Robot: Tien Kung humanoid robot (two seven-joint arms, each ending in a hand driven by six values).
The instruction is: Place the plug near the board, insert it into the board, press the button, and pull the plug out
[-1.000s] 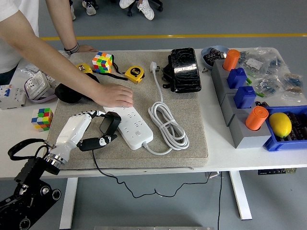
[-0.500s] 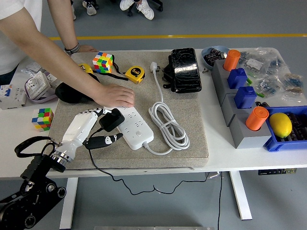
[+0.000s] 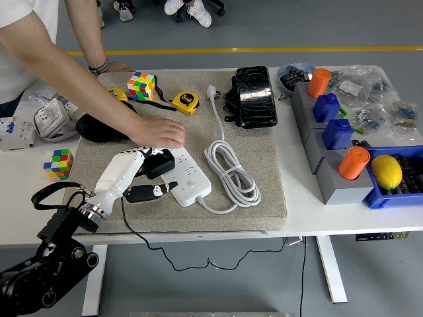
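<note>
My left robot hand comes in over the table's near left edge, its white fingers curled around the black plug, which sits at the left side of the far half of the white power strip; whether its pins are seated in a socket I cannot tell. The plug's thin black cord trails off the near edge and hangs below. My right arm is out of sight.

The strip lies on a grey felt mat covering the middle of the white table, with its own white cable coiled just to the right. A person's hand presses flat on the strip's far end, touching close above my fingers and crowding that side.

Left of the mat sits a small colour cube. Toward the far edge lie a bigger colour cube, a yellow tape measure and a black pouch. Along the right edge stand grey blocks with orange and blue pieces, and a blue bin holding a lemon. Beyond the table runs a grey floor with a yellow line.
</note>
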